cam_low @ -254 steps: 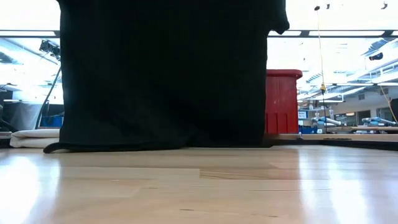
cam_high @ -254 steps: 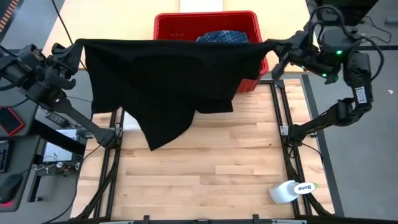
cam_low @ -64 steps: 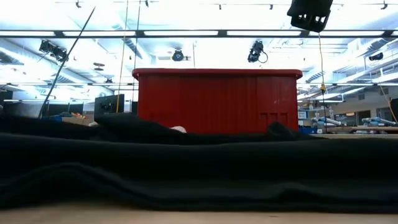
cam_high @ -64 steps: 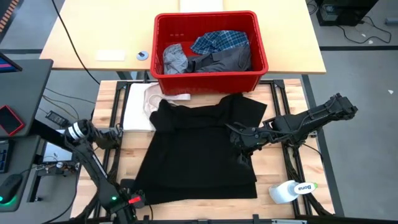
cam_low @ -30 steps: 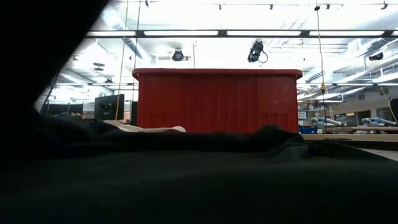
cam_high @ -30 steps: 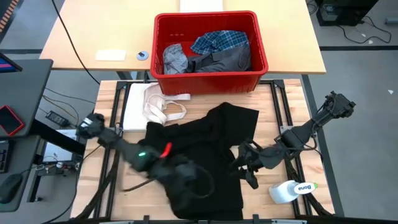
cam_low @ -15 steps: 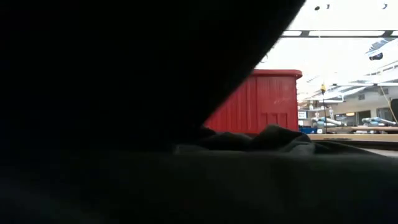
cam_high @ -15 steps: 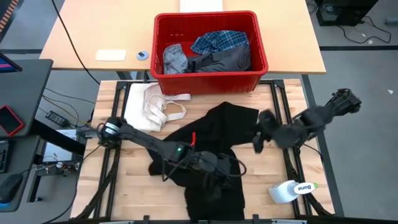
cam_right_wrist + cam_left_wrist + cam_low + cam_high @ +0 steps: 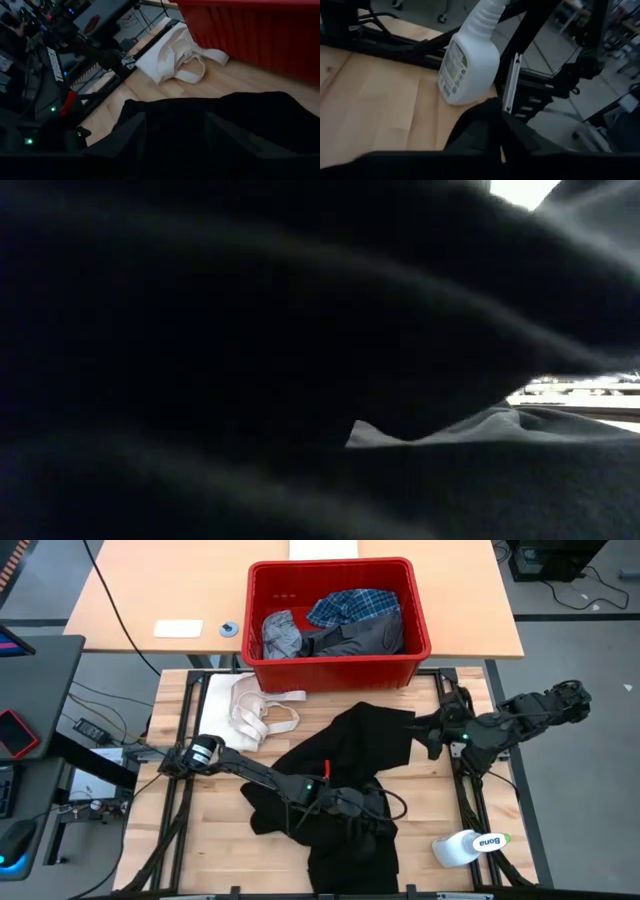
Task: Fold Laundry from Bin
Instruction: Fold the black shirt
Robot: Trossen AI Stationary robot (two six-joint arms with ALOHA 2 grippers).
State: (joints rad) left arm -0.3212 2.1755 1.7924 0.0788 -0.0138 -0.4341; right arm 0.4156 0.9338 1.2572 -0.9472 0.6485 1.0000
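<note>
You have the wooden table (image 9: pixel 215 865) filling the lower half of the high view. The large black garment (image 9: pixel 350 750) lies crumpled on it, from the centre of the frame down to the bottom edge. In the low view dark cloth covers nearly the whole frame.

The red bin (image 9: pixel 335 668) sits at top centre, just above the garment. Inside it lie the blue-and-white plaid shirt (image 9: pixel 355 603), a light grey piece (image 9: pixel 280 635) and a dark grey piece (image 9: pixel 368 635).

Your left arm reaches in from the left edge, and the left gripper (image 9: pixel 372 815) sits low on the black garment, bottom centre. You cannot tell whether it is clamped on the cloth or not.

Your right arm comes in from the right edge. The right gripper (image 9: pixel 428 732) is just beside the garment's upper right edge — its fingers (image 9: pixel 132 132) stand apart in the right wrist view, with nothing clamped between them.

The cream-white cloth with strap loops (image 9: pixel 245 710) lies left of centre, below the bin's left corner. A white spray bottle (image 9: pixel 468 845) stands upright at lower right.
</note>
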